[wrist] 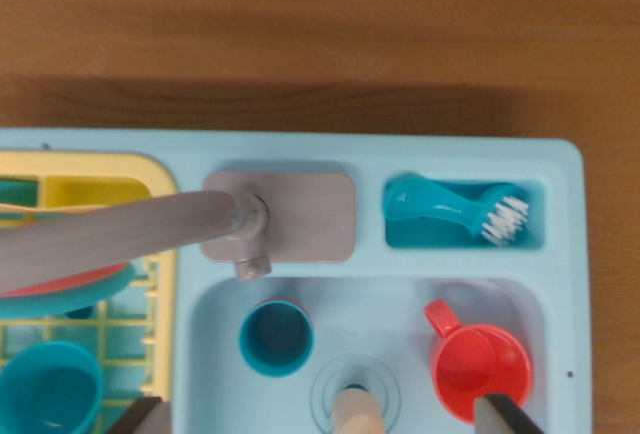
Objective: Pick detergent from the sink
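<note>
The light blue toy sink (560,254) fills the lower part of the wrist view, and its basin (385,304) opens at the bottom centre. A beige rounded top (355,414), which may be the detergent's cap, pokes up at the bottom edge over the round drain ring (318,384). The rest of it is cut off. My gripper (322,418) is open. Only its two dark fingertips (140,418) show, set wide apart at the bottom edge, with the beige top between them and touching neither.
Inside the basin are a teal cup (275,337) on the left and a red cup (478,359) on the right, the latter close to my right fingertip. A grey faucet (150,234) reaches left over the yellow dish rack (100,294). A teal brush (455,212) lies in the back compartment.
</note>
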Controlling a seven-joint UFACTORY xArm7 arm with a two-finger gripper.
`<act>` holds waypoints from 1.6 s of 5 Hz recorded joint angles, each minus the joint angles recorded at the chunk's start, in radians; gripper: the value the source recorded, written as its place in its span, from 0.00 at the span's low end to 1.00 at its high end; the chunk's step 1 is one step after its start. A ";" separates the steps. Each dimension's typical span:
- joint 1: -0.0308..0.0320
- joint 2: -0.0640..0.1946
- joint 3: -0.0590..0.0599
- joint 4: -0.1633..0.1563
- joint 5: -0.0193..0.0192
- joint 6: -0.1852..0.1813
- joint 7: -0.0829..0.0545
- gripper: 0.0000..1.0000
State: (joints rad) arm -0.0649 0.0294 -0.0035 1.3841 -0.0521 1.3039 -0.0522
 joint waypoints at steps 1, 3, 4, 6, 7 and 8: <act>-0.0034 0.008 -0.004 -0.044 -0.0022 -0.044 -0.010 0.00; -0.0070 0.017 -0.009 -0.091 -0.0046 -0.089 -0.020 0.00; -0.0070 0.017 -0.009 -0.091 -0.0046 -0.089 -0.020 0.00; -0.0144 0.034 -0.018 -0.186 -0.0094 -0.183 -0.041 0.00; -0.0144 0.034 -0.018 -0.186 -0.0094 -0.183 -0.041 0.00; -0.0181 0.043 -0.023 -0.233 -0.0117 -0.229 -0.051 0.00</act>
State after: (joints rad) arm -0.0830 0.0722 -0.0267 1.1510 -0.0639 1.0748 -0.1037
